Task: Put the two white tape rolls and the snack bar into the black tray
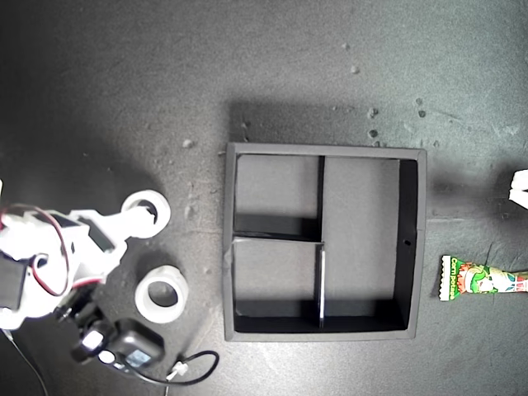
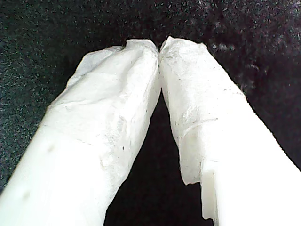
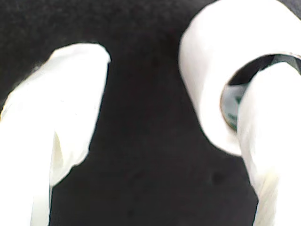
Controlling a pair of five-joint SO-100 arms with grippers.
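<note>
The black tray [image 1: 415, 239] is seen in the middle of the dark table [image 1: 124, 82], square, with low walls and dividers forming two small compartments on the exterior view's left side and one long one on its right; all three are seen bare. Broad open table is left above the tray in the exterior view. An arm [image 1: 58, 256] is seen at the exterior view's left edge, bent low over the table and reaching toward the upper tape roll [image 1: 148, 213]. My second gripper [image 3: 169, 117] is held wide open, with one finger [image 3: 273, 136] passed through the hole of that roll, whose inner rim looks greenish, and the other finger out in the open. The second tape roll [image 1: 162, 293] lies flat just below it, apart from the tray's wall. The snack bar [image 1: 483, 280] lies at the exterior view's right edge, just beyond the tray's right wall. My first gripper [image 2: 159, 49] is seen closed, tips touching, with nothing between them.
</note>
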